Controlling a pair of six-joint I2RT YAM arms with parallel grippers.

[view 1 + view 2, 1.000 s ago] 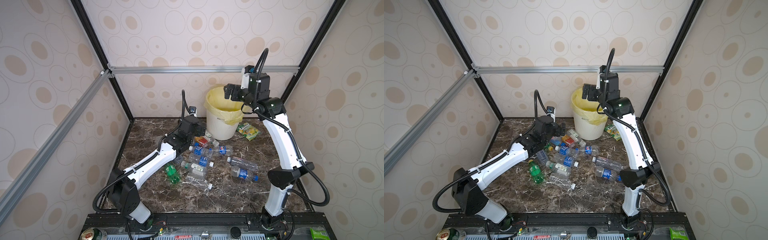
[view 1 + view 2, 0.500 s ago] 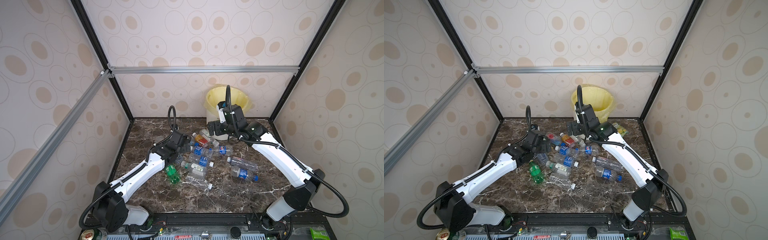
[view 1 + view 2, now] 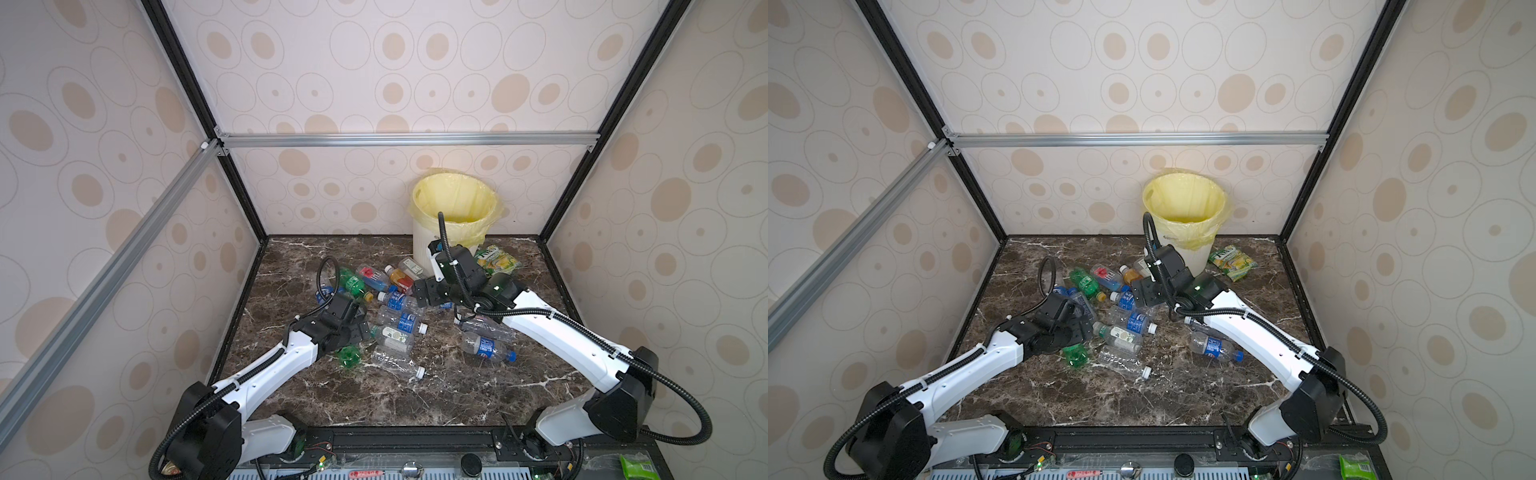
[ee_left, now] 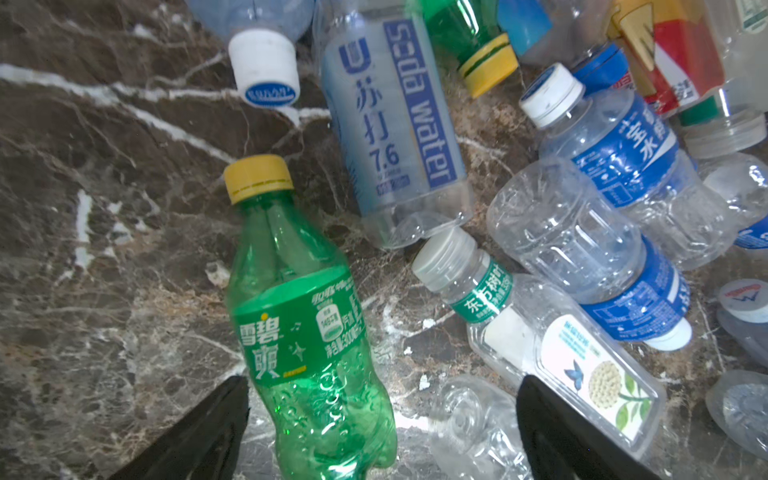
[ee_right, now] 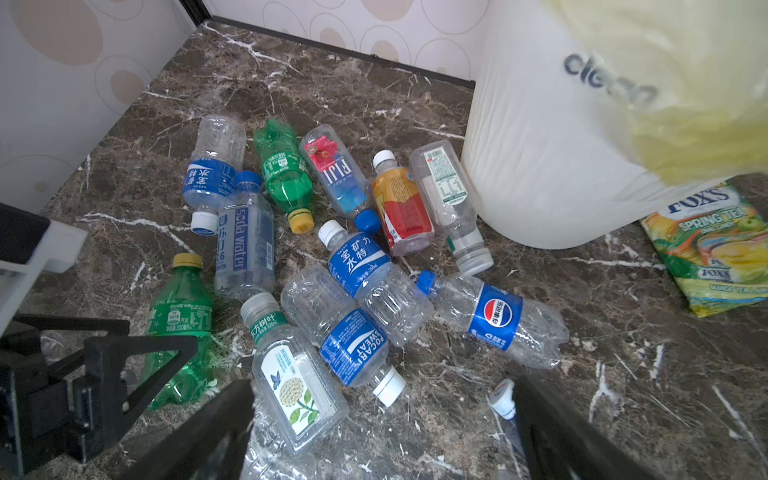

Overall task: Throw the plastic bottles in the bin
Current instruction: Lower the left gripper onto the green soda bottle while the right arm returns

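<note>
dark marble tabletop [image 3: 374,399] boxed in by patterned walls [image 3: 415,83], job items loose on it. plastic bottles [image 3: 399,322] are all on their sides in one heap mid-table, none showing in the mouth of the bin [image 3: 1202,257]. bin stands at the back, just behind the heap, mouth up and unobstructed, so the drop is a short carry for either arm. my left gripper [image 4: 380,384] is spread wide and holds nothing. it's angled down over the near-left edge of the heap with the base of the green bottle [image 4: 299,316] lying between the fingers [image 4: 208,432], i'd guess because that one sits a bit apart from its neighbours and offers clean sides to pinch. whether the tips are down at bottle height or above it, can't tell from the wrist view. my right gripper [image 5: 382,384] is spread open too, empty, high over the far side of the heap close to the bin wall, white cap of the pocari bottle [image 5: 349,345] framed between its tips. splitting the heap by side keeps my arms from crossing. snack packet [image 3: 496,259] right of the bin isn't a bottle, leave it. my read: reach phase, no grasp made on either side, whole heap left to move.
</note>
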